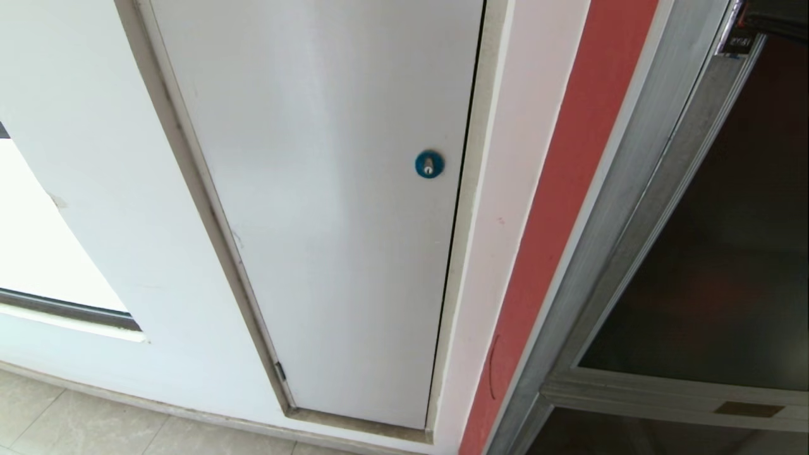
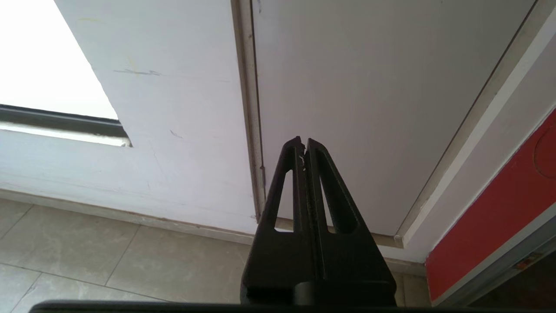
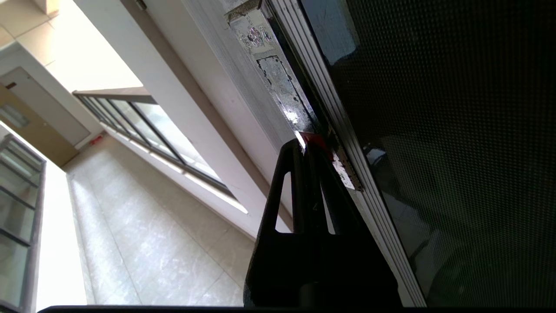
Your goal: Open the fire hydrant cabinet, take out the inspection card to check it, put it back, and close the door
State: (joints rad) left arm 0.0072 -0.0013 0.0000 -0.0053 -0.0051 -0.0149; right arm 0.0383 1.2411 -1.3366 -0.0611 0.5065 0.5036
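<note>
The fire hydrant cabinet's silver frame [image 1: 632, 189] runs down the right of the head view, with the door [image 1: 727, 253], a dark glass pane in an aluminium frame, beside it. In the right wrist view my right gripper [image 3: 306, 145] is shut, its tips right at the small orange-red latch [image 3: 319, 140] on the door [image 3: 434, 130] frame's edge. Nothing shows between its fingers. My left gripper [image 2: 304, 141] is shut and empty, hanging low in front of the white panel. The inspection card is hidden.
A white panel [image 1: 328, 189] with a round blue lock [image 1: 429, 164] fills the middle of the wall. A red strip [image 1: 569, 189] separates it from the cabinet. A bright window [image 1: 38, 253] lies left, and pale floor tiles [image 1: 63, 423] run below.
</note>
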